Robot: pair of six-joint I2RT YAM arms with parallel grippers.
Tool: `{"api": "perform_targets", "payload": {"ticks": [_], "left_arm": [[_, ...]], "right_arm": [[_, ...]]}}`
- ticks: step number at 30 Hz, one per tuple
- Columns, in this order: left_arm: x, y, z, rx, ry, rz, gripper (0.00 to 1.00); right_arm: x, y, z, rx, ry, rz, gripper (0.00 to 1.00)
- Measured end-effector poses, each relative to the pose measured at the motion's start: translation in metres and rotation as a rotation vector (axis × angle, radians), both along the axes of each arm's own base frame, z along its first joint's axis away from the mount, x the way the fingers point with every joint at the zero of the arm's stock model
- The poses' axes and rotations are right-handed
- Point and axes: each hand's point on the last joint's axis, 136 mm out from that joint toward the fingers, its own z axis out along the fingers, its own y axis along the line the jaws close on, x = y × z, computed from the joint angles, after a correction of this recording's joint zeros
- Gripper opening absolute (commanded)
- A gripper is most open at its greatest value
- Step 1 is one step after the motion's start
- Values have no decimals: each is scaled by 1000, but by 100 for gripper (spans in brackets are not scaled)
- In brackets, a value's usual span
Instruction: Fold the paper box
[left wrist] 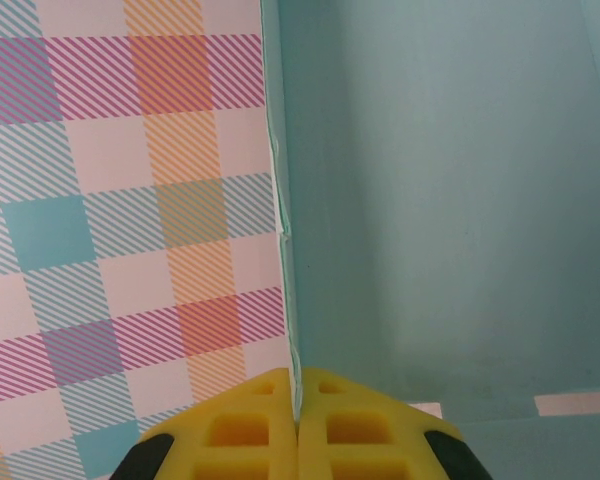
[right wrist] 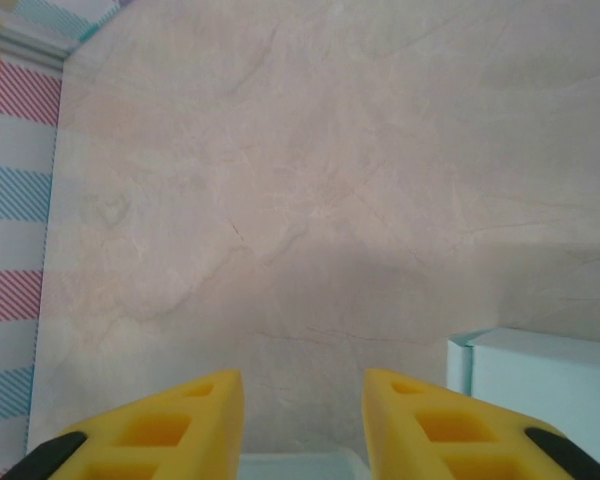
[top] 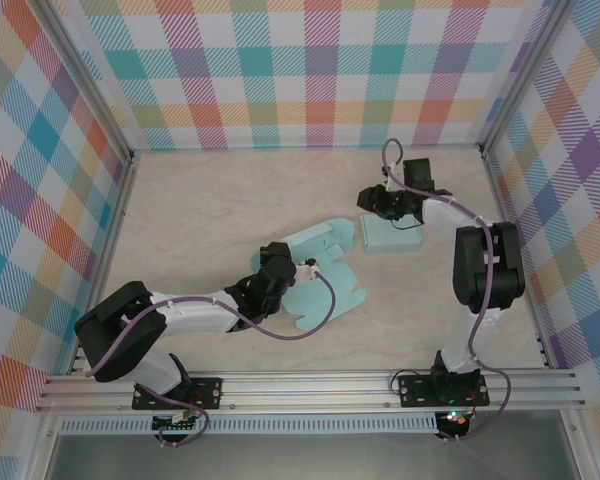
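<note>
the tabletop (top: 200, 210) lies bare across its far left and near right, leaving room to pass. plaid walls (top: 310, 70) close three sides. the flat paper box (top: 330, 290) covers the middle, with a folded pale-blue piece (top: 388, 236) just right of it. the right tool (right wrist: 305, 385) stands parted over bare surface. the left tool (left wrist: 298, 410) pinches an upright panel (left wrist: 440, 200) that blocks its right side.

Pastel plaid walls (top: 310, 70) enclose a beige marbled tabletop (top: 200, 220) under even light
</note>
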Motion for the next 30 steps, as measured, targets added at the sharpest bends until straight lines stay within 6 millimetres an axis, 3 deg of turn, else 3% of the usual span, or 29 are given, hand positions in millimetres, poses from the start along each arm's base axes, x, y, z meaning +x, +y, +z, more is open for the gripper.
{"api": "perform_targets", "payload": {"ticks": [7, 16, 24, 30], "left_arm": [[0, 0, -5, 10, 8, 1, 0], [0, 3, -13, 24, 17, 15, 0], [3, 6, -35, 49, 33, 51, 0], [5, 7, -35, 39, 28, 57, 0]], "right_arm": [[-5, 38, -8, 6, 28, 102, 34], [-8, 49, -31, -11, 94, 134, 30], [-21, 59, -22, 83, 105, 178, 30], [-36, 63, -10, 147, 100, 200, 30]]}}
